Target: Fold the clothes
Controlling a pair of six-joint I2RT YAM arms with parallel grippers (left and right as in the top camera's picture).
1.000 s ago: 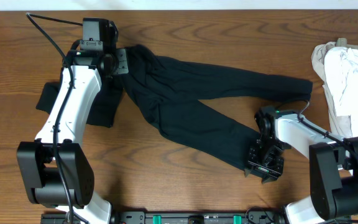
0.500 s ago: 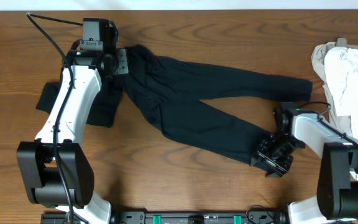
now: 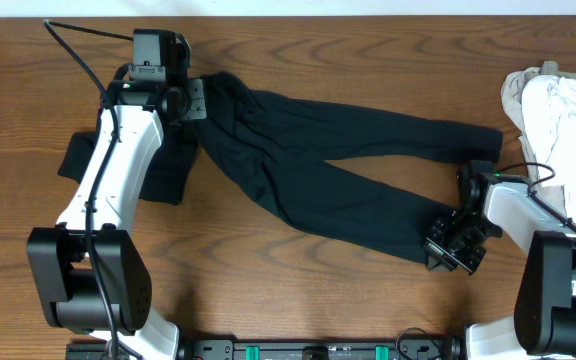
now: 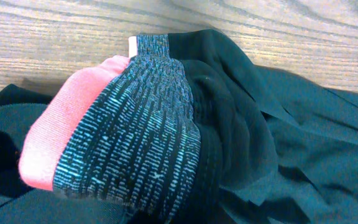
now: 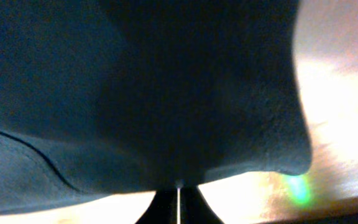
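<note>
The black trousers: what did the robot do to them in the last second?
The right gripper moved to the right, and the end of the lower leg of the trousers went with it, stretching out a bit. Then it closed on that end. The left gripper stayed shut on the waistband, and the pale clothes on the right did not move.

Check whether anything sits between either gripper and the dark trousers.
Nothing visible does. The left gripper is shut on the trousers at the waistband, and the right gripper is shut on a leg end.
</note>
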